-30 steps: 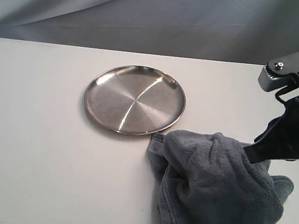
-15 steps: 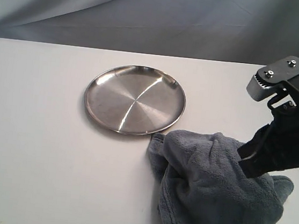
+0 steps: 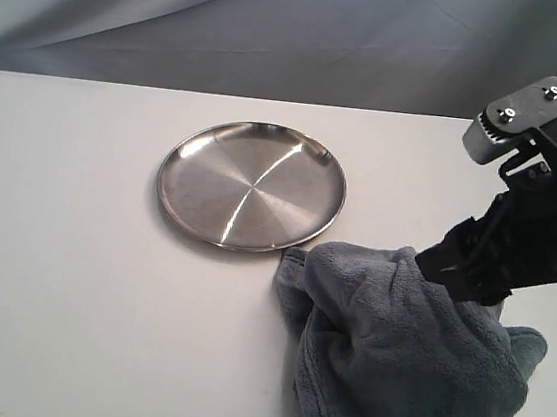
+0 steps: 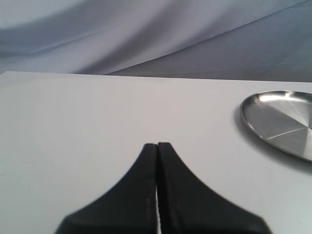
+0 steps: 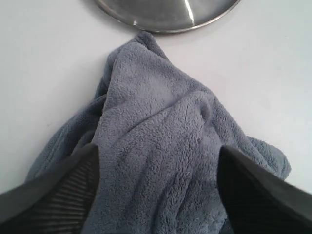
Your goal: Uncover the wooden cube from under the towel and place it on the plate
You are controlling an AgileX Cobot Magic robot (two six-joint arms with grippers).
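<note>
since a second ago the right gripper has slid from the towel's right flank up toward its peak, and its jaws have parted; the towel itself lies as before. it is a thick, fluffy blue-grey heap with deep folds, bunched into a hump on the right front of the white table. the wooden cube shows in no view. one towel corner reaches the near rim of the shiny steel plate, touching it or just short. left of plate and towel the tabletop runs wide and bare; the towel passes out of the exterior view's lower edge. the right arm leans in from the right, fingers spread wide on either side of the hump, gripping nothing. the left gripper hangs well away from the plate, fingers pressed together.
</note>
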